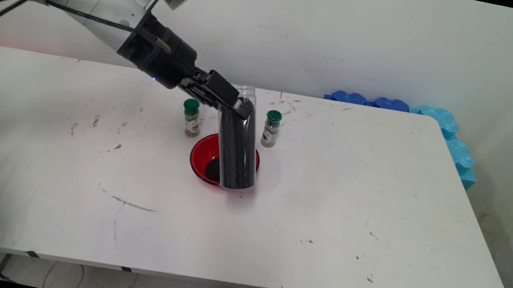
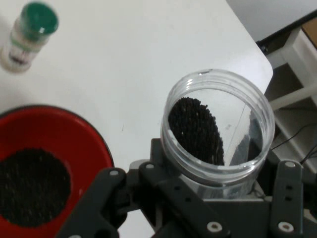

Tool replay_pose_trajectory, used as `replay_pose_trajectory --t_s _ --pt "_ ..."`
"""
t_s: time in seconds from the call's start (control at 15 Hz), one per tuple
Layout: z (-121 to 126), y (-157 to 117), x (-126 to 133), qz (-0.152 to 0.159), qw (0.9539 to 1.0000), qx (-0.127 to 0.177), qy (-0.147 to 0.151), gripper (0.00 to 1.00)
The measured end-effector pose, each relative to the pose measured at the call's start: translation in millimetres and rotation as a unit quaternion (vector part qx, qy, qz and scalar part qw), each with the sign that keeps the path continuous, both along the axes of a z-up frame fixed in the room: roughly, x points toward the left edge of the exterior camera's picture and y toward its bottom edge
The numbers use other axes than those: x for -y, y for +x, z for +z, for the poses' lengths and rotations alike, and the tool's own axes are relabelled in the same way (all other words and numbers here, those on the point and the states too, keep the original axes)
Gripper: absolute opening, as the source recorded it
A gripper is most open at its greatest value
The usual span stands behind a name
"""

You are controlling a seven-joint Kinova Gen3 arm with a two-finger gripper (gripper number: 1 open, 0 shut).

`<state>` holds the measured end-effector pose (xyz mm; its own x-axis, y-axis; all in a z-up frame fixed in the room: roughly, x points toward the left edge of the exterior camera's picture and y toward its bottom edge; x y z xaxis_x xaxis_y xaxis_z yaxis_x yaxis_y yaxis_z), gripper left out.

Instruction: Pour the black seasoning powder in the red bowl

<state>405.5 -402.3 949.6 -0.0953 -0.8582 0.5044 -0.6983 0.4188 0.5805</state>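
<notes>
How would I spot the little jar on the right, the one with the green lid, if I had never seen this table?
Find the red bowl near the middle of the white table, where the gripper holds a tall clear jar of dark grains. Just behind and right of that jar stands the small spice jar. Its twin stands left of the tall jar.

White table [image 1: 327, 220] carries red bowl [image 1: 201, 155] and two green-capped spice jars [image 1: 192, 117].

Clear plastic jar [image 1: 237, 143], nearly full of dark grains, gripped near its open top and tilted, base at the red bowl's [image 1: 202, 155] 3 o'clock rim. Bowl holds a dark heap. Green-capped spice bottles at 11 o'clock [image 1: 192, 117] and 1 o'clock [image 1: 271, 128].
</notes>
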Motion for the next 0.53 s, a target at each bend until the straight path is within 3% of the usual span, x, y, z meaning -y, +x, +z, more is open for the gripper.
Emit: replay_pose_trajectory --t_s 0.2,0.33,0.53 --pt "14.3 -7.9 -7.5 -0.042 0.9968 0.024 -0.064 0.0" --pt "22.0 -13.1 -13.9 -0.073 0.991 0.04 -0.105 0.0" --pt "31.1 -22.7 -24.3 -0.115 0.9785 0.061 -0.159 0.0"
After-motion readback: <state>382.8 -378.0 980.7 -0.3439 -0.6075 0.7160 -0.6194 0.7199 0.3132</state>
